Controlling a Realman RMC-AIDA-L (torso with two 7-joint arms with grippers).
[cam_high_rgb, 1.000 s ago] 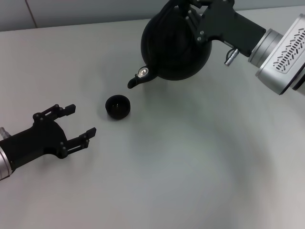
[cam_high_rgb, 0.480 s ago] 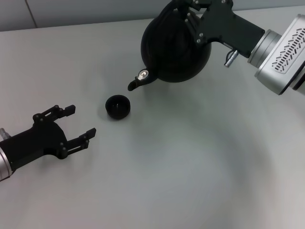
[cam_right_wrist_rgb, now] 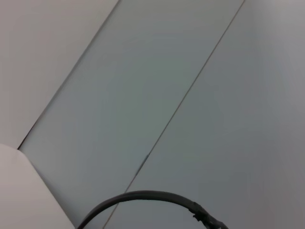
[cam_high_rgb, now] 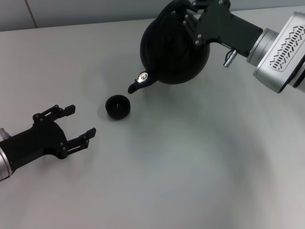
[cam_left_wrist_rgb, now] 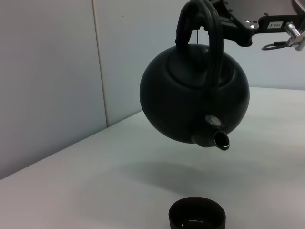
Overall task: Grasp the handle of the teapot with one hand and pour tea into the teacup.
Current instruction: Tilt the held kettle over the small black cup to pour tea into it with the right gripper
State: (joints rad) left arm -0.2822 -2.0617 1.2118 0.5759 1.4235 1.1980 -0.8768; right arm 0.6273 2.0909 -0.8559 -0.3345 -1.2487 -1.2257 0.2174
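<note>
Right pincer (cam_high_rgb: 190, 16) clenched on handle (cam_left_wrist_rgb: 200, 28), fingertips partly cut off at frame top. Teapot (cam_high_rgb: 174, 50) hangs tilted, spout just above teacup (cam_high_rgb: 117, 106) on pale tabletop (cam_high_rgb: 190, 167). Left pincer (cam_high_rgb: 71, 126) released, resting apart. Grey wall (cam_left_wrist_rgb: 47, 71) behind.

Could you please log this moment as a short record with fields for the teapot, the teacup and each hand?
teapot: teapot held in the air, tilted, spout pointing down toward the cup
handle: handle gripped at its top
right hand: right hand shut on the handle
teacup: teacup upright on the table, below and just off the spout tip
left hand: left hand open, low over the table, apart from the cup
pour: no stream visible
</note>
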